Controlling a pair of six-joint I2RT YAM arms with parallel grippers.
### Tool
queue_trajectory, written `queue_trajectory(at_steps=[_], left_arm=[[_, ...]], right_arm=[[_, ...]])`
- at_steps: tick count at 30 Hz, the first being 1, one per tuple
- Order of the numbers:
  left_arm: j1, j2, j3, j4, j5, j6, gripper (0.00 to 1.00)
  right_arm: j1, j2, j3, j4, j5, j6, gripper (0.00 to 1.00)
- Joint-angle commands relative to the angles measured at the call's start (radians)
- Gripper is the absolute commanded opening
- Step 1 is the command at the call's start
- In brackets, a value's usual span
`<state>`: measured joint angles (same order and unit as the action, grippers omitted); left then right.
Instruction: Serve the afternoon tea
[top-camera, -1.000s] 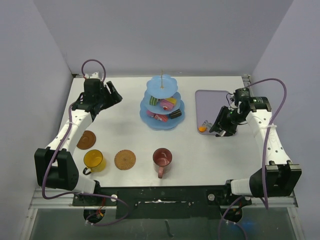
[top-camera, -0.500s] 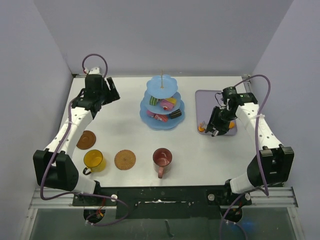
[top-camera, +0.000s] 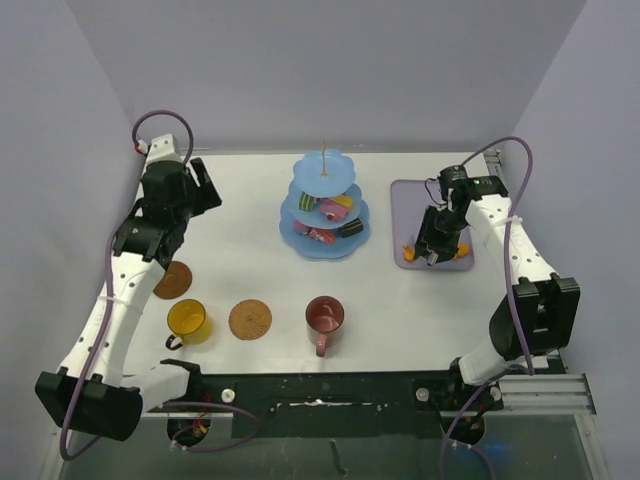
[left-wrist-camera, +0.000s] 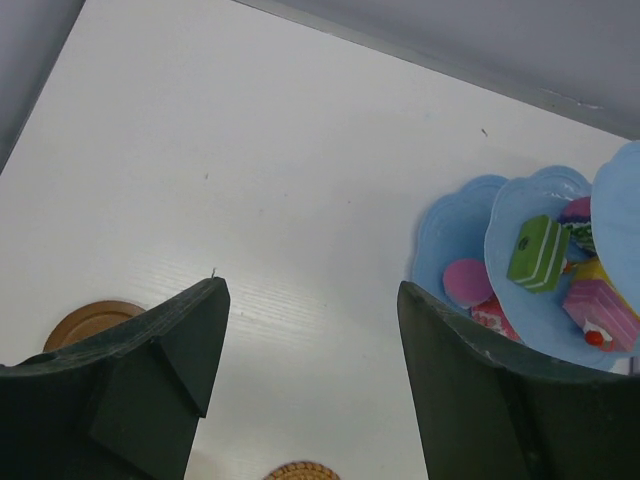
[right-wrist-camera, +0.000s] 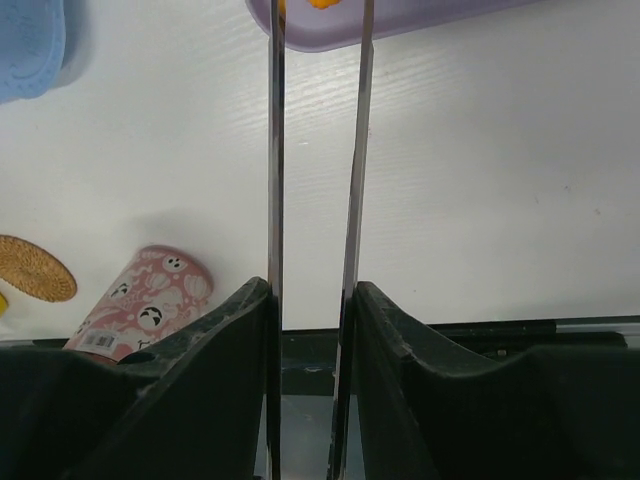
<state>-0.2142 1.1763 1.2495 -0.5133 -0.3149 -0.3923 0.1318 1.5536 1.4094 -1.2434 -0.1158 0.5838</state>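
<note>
One white surface carries everything, and two arms reach over it from the near edge. The left arm runs up the left side. Its left hand is raised over the far left part, well apart from every piece. In its wrist view the left hand's fingers stand wide apart with nothing between them.

The right arm bends back toward the lilac tray, and the right hand hangs over the tray's near part. Its fingers are drawn in close and clamp the two blades of the metal tongs.

The light-blue three-tier stand sits at the middle of the far half, just left of the tray and apart from it. Small cakes lie on its middle and bottom tiers, among them a green striped piece and a pink one.

Along the near edge the dark-red mug stands in the middle and the yellow mug to the left, both upright on the bare surface. The second coaster lies between the mugs. The left coaster lies just beyond the yellow mug, beside the left arm.

The tongs point at the tray's near left corner, where an orange pastry lies. The pastry shows between the blade ends in the right wrist view, but I cannot tell whether they touch it.
</note>
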Motion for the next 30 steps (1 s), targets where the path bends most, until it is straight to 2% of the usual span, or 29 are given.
queue_trajectory(at_steps=[1,8,18,30], left_arm=[[0.006,-0.064,-0.027,-0.011,0.076,-0.079,0.67],[0.005,-0.121,-0.037,-0.100,0.133,-0.158,0.67],[0.006,-0.209,-0.170,0.007,0.168,-0.139,0.67],[0.003,-0.330,-0.408,0.114,0.101,-0.076,0.67]], right_arm=[[-0.006,-0.016,0.050,-0.023,0.014,-0.079,0.36],[-0.021,-0.060,0.027,-0.047,-0.009,-0.147,0.36],[-0.016,-0.093,-0.053,0.030,0.031,-0.213,0.37],[0.041,-0.105,-0.105,0.091,0.055,-0.194,0.37]])
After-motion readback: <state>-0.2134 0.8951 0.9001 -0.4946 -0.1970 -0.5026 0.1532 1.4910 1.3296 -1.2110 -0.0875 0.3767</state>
